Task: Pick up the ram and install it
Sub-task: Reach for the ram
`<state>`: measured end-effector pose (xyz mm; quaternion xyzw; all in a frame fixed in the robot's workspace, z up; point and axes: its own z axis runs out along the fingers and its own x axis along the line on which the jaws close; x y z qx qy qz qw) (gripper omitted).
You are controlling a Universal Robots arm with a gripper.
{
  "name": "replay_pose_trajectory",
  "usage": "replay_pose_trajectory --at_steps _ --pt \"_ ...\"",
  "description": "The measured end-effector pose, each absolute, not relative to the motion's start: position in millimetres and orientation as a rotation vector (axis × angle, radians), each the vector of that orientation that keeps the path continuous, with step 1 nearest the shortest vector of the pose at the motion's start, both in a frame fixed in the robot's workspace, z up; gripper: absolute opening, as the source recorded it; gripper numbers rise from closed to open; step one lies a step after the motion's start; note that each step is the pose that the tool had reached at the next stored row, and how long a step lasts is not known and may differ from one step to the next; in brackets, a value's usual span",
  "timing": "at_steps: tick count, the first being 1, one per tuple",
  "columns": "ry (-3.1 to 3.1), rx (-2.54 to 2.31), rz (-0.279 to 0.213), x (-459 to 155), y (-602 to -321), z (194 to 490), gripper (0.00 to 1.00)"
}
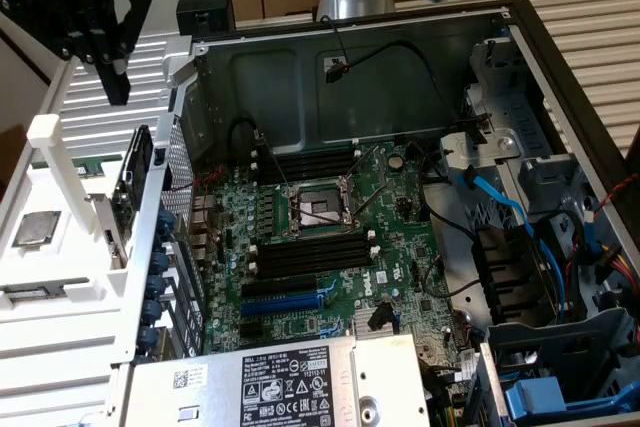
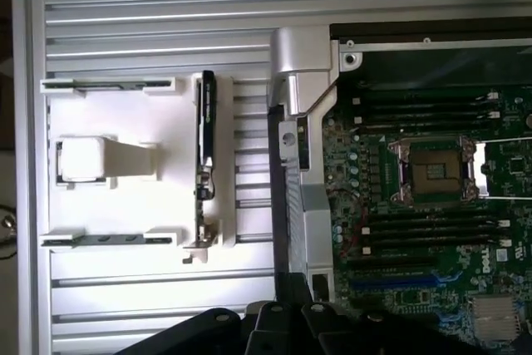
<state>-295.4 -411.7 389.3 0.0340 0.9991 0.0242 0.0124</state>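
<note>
Gripper: the black gripper [image 1: 100, 57] [image 2: 274, 328] hangs in the air over the white holder [image 1: 62, 162] [image 2: 125, 197], off to the exterior view's left of the open computer case [image 1: 520, 42].
Gripper state: I cannot tell whether it is apart or together.
Gripper contact: it is well apart from the ram and touches no part of the holder or case.
Ram: the ram [image 1: 134, 182] [image 2: 205, 151] stands on its long edge in slots of the white holder, at its far and near ends.
White holder: it rests on the ribbed grey bench [image 1: 600, 17] [image 2: 166, 6]. Besides the ram it carries a square processor chip [image 1: 35, 229] lying flat in a recess.
Computer case: it lies open on its side, with the green motherboard [image 1: 400, 237] [image 2: 507, 251] in it.
Motherboard: two banks of long black memory slots [image 1: 305, 162] [image 2: 424, 106] sit on either side of the processor socket [image 1: 315, 209] [image 2: 436, 170], and a blue expansion slot [image 1: 285, 302] lies beyond the nearer bank.
Case, other contents: a power supply with a black label [image 1: 290, 382] along the near edge, and blue cables [image 1: 500, 209] towards the exterior view's right.
</note>
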Motion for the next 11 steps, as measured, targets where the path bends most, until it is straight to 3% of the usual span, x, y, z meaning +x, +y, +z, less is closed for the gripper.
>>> replay_pose_trajectory --at_steps 11 --pt "3.114 0.105 0.076 -346 -414 389 0.10"
